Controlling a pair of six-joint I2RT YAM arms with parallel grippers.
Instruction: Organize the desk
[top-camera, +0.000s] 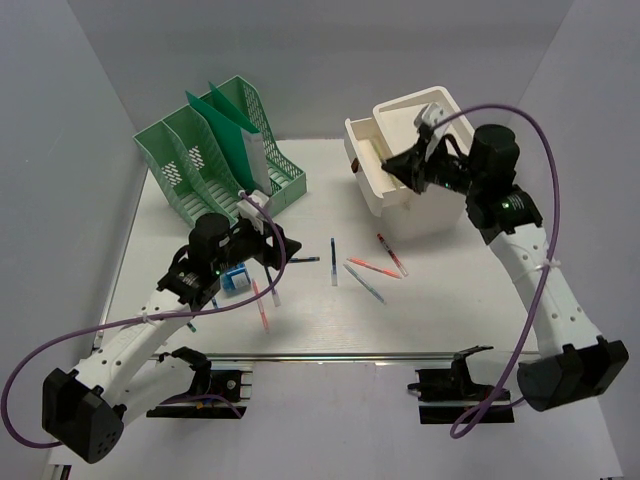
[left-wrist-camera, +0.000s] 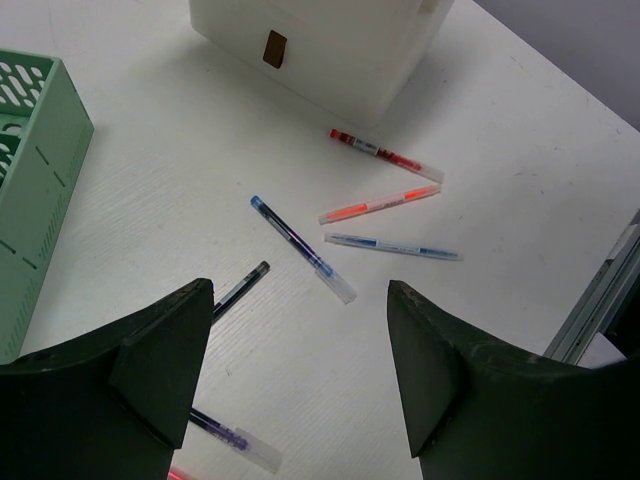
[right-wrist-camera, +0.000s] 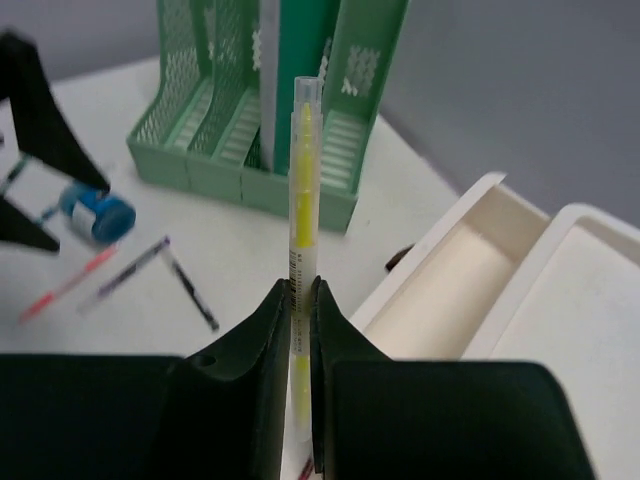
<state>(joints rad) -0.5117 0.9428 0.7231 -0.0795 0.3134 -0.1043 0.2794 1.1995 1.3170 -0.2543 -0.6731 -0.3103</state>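
Table (top-camera: 440, 320) fills top view beneath both arms, pens (top-camera: 375, 267) loose mid-surface; right gripper (top-camera: 405, 165) beside open drawer (top-camera: 372, 160).
Left wrist: left gripper (left-wrist-camera: 300, 370) open, empty, above blue pen (left-wrist-camera: 302, 249).
Right wrist: right gripper clamps yellow pen (right-wrist-camera: 301, 180) upright. Best next: centre over drawer cavity, tilt pen flat, release low to avoid bounce-out.

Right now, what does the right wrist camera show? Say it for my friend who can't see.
The right gripper pinches a yellow pen that stands upright. Behind it, a green file rack and loose pens sit on the white desk; an open white drawer is at the right.
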